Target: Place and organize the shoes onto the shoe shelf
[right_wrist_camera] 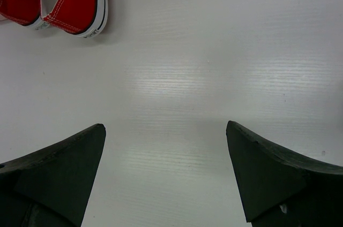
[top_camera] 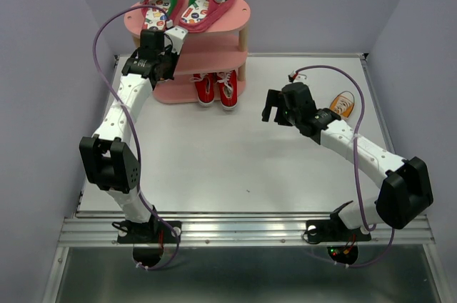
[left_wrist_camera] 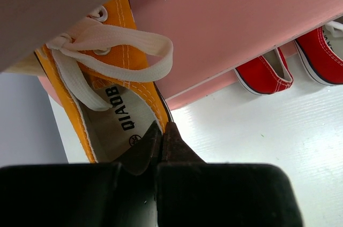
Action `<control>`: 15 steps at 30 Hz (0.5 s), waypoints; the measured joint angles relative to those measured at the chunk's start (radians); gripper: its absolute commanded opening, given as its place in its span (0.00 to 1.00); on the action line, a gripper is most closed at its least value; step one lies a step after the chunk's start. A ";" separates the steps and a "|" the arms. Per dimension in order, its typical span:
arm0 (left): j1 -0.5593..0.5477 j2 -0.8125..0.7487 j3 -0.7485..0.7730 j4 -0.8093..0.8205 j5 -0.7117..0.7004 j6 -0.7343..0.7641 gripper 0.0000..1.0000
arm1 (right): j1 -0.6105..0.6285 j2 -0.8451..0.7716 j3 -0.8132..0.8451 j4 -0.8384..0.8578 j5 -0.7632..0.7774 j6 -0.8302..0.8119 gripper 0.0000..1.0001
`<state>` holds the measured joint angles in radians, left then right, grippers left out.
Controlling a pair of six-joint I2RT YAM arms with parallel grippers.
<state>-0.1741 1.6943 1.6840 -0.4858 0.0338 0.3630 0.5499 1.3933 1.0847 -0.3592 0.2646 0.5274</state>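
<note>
The pink shoe shelf (top_camera: pixel 239 13) stands at the back of the table, with the pink flip-flops (top_camera: pixel 191 1) on its top board. The red sneakers (top_camera: pixel 217 87) sit side by side on the bottom tier. My left gripper (top_camera: pixel 163 44) reaches in at the middle tier on the shelf's left side. In the left wrist view it (left_wrist_camera: pixel 162 130) is shut on the rim of an orange sneaker (left_wrist_camera: pixel 115 77), under a pink board (left_wrist_camera: pixel 230 23). The other orange sneaker (top_camera: pixel 343 105) lies on the table behind my right arm. My right gripper (top_camera: pixel 273 108) hangs open over bare table (right_wrist_camera: pixel 165 125), holding nothing.
The red sneakers' heels (right_wrist_camera: pixel 75 7) show at the upper left of the right wrist view. Lilac walls close in the table on the left, back and right. A wooden post (top_camera: pixel 243 38) holds up the shelf's right side.
</note>
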 measured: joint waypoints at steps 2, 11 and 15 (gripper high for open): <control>0.000 0.001 0.000 0.005 -0.002 -0.001 0.00 | 0.000 0.000 0.000 0.000 0.000 0.001 1.00; 0.008 0.025 0.007 0.043 -0.015 -0.005 0.34 | 0.000 0.000 0.000 0.000 -0.003 0.003 1.00; 0.013 0.031 0.016 0.079 -0.031 -0.003 0.35 | 0.000 0.000 0.000 0.000 -0.003 0.004 1.00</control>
<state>-0.1612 1.7252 1.7000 -0.4072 0.0032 0.3603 0.5499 1.3933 1.0847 -0.3592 0.2615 0.5316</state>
